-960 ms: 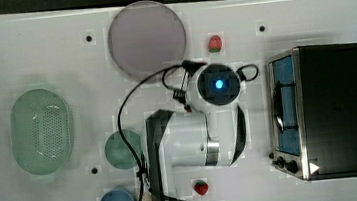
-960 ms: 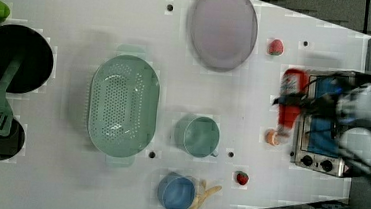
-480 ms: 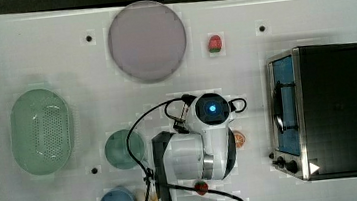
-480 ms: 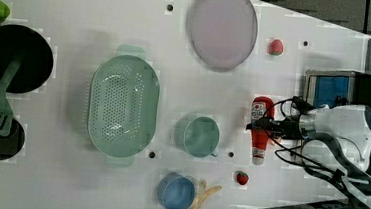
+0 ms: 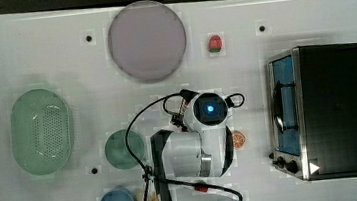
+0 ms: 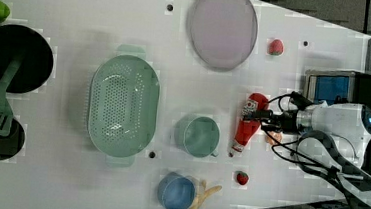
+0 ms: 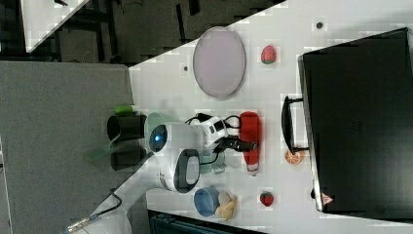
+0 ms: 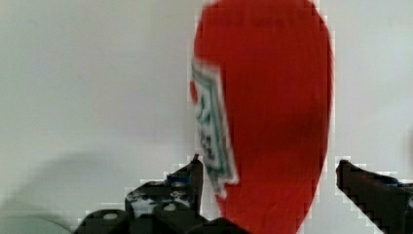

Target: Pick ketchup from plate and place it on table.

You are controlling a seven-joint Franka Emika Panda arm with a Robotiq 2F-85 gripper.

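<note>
1. Ketchup (image 6: pixel 245 129) lies flat on the table (image 6: pixel 130 10), off the plate (image 6: pixel 222 27). In the left view it sits between the teal cup (image 6: pixel 197 135) and the toaster oven (image 6: pixel 345 89), well apart from the plate.
2. Gripper (image 8: pixel 267 178) is released: in the wrist view each finger stands off the bottle's side, with white table visible in the gap on one side. The fingers straddle the bottle but do not clamp it.
3. In the right view the gripper (image 7: pixel 239 145) sits low over the bottle's mid-body; the cap end points toward the small strawberry (image 7: pixel 265 198) near the table edge.
4. Judged step: placement, at the release. The bottle looks fully supported by the table, so the task appears almost done.
5. Next move calls for a straight lift clear of the bottle, with the fingers wide so neither pad drags it.
6. Risk: the bottle is round-sided and could roll if nudged. The orange slice (image 5: pixel 238 139) and the teal cup are near, so sideways travel should wait until the arm is up.
</note>
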